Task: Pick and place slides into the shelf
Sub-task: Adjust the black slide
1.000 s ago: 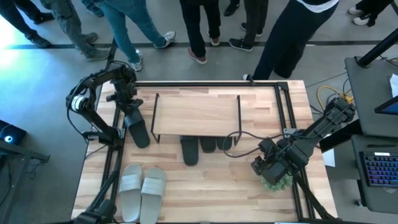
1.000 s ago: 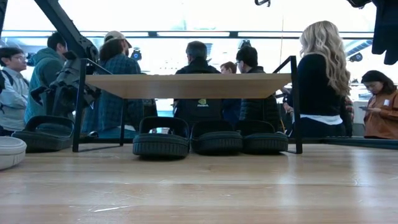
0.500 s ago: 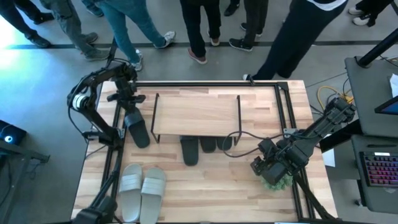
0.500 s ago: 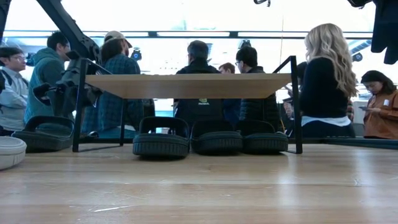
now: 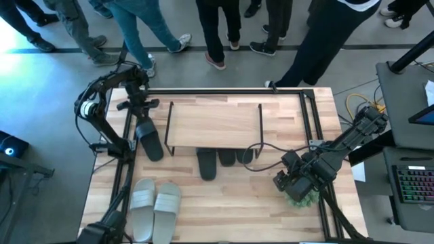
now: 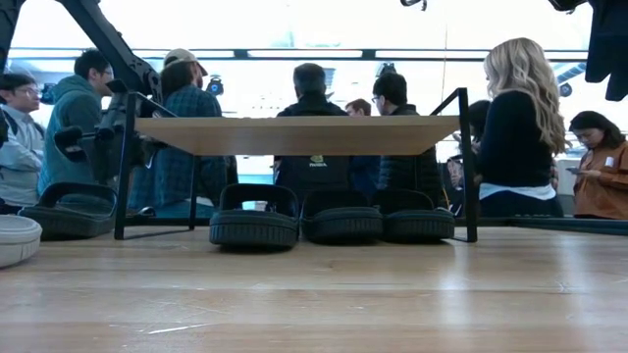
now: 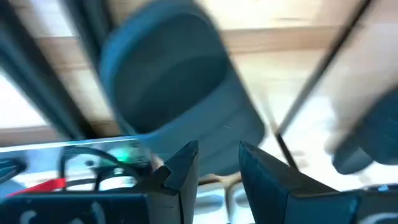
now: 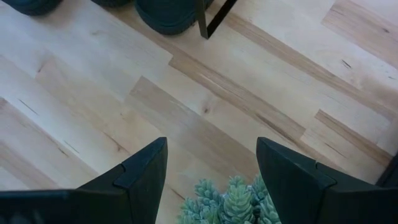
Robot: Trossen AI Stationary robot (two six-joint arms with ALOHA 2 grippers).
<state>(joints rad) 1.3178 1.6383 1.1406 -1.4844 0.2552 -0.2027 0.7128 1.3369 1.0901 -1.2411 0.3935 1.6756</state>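
The shelf (image 5: 213, 123) stands at the table's far middle, and its top board also shows in the low view (image 6: 299, 135). Three black slides (image 5: 207, 164) (image 5: 226, 158) (image 5: 245, 156) lie on their soles under it, toes toward the near edge (image 6: 253, 218). A fourth black slide (image 5: 150, 141) (image 7: 174, 81) lies on its sole left of the shelf. Two pale grey slides (image 5: 142, 200) (image 5: 167, 203) lie side by side at the near left. My left gripper (image 5: 140, 108) (image 7: 217, 155) hangs open and empty above the fourth slide's far end. My right gripper (image 5: 287, 181) (image 8: 211, 162) is open and empty at the near right.
A small green plant (image 5: 302, 196) (image 8: 233, 202) sits just below my right gripper. A cable (image 5: 271, 146) runs from the shelf's right leg toward the right arm. Several people stand beyond the far edge (image 6: 314, 118). Bare tabletop (image 5: 237, 203) lies near the front middle.
My left gripper has risen off the black slide left of the shelf and drawn a little toward the far edge. The slide stays on the table where it was.
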